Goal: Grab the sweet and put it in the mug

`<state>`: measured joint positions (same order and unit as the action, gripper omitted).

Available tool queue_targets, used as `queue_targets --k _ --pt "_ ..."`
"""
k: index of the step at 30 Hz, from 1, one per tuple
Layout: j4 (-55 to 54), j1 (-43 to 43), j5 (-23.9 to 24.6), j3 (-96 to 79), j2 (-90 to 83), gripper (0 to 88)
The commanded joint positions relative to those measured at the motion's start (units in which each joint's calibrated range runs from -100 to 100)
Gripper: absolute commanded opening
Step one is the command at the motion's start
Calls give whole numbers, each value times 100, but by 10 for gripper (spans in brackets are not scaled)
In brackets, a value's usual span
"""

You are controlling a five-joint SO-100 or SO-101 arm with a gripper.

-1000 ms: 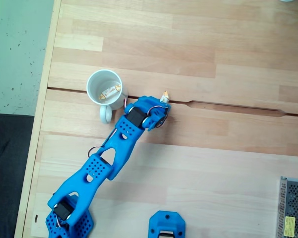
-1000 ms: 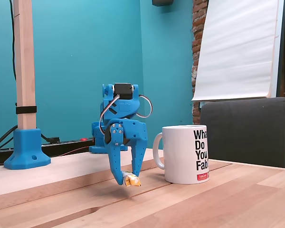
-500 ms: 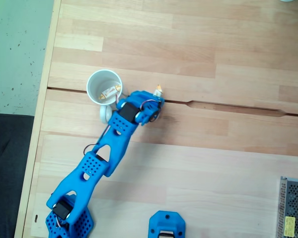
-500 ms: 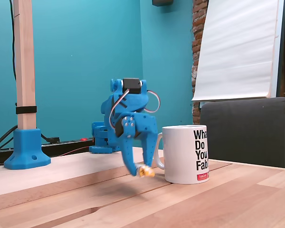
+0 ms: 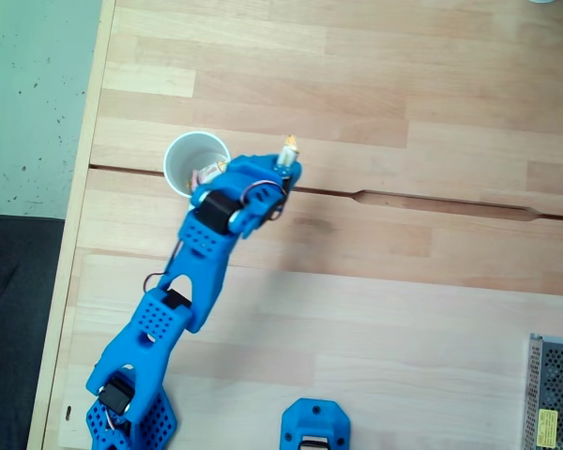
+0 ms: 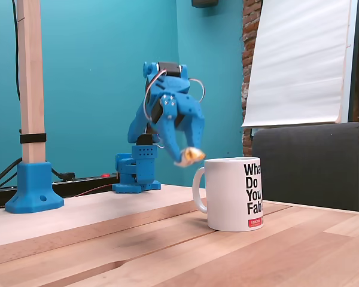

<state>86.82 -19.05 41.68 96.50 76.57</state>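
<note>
Your sweet (image 6: 190, 156) is pinched at the tip of the pincer (image 6: 188, 158), lifted clear of the worktop (image 6: 275, 251) and level with the rim of the mug (image 6: 236, 194), just to its left in the side fixed view; from above it (image 5: 287, 150) sits right of the mug (image 5: 183, 159), which already holds a second sweet (image 5: 206, 172), partly hidden by the blue arm (image 5: 183, 281)

Pale wooden table (image 5: 403, 84), white mug (image 6: 236, 194) standing on it, perhaps a metal box (image 5: 555, 394) at its corner
</note>
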Motion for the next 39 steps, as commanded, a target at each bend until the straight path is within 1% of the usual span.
queue_targets --k 1,7,12,24,32,35,39 --pt "92 359 -20 350 -875 0" --pt "52 1201 -20 350 -927 0" --pt "20 1579 -20 350 -1047 0" --pt "157 1717 -20 350 -1452 0" --pt "1246 1724 -24 350 -1392 0" --pt "1318 1753 -44 350 -1383 0" --pt "1318 1818 -230 350 -1383 0"
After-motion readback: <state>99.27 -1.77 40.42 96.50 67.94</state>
